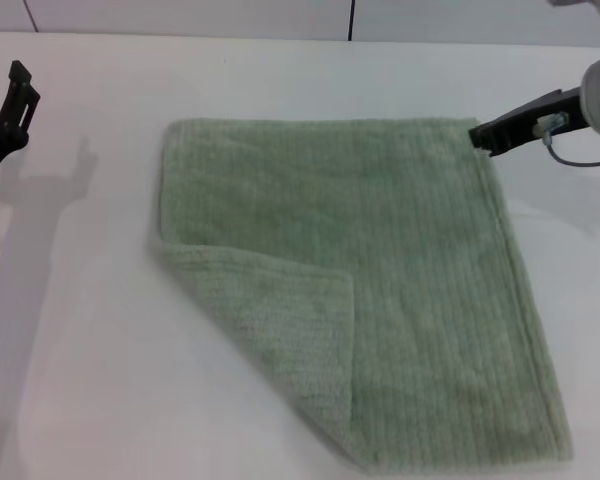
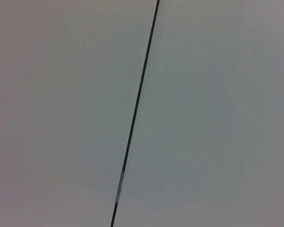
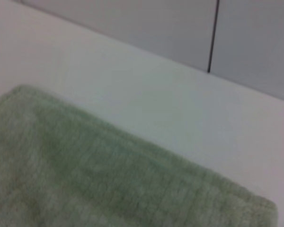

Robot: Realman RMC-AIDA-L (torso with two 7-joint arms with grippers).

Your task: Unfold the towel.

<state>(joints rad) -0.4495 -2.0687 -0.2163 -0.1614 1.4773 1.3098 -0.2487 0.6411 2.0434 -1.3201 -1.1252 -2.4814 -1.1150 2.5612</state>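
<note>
The pale sage-green towel (image 1: 400, 250) lies nearly flat on the white table (image 1: 90, 380). Its near left corner (image 1: 280, 320) is folded over onto the cloth as a triangular flap. My right gripper (image 1: 482, 135) is at the towel's far right corner, its tip several centimetres above the hem. The right wrist view shows the towel's far edge and corner (image 3: 94, 179) close below the camera. My left gripper (image 1: 18, 88) is held up at the table's far left, well away from the towel. The left wrist view shows no towel.
A pale wall with dark vertical seams (image 1: 351, 20) stands behind the table. The left wrist view shows only that wall and one seam (image 2: 135, 113). Bare table surface surrounds the towel on the left, back and right.
</note>
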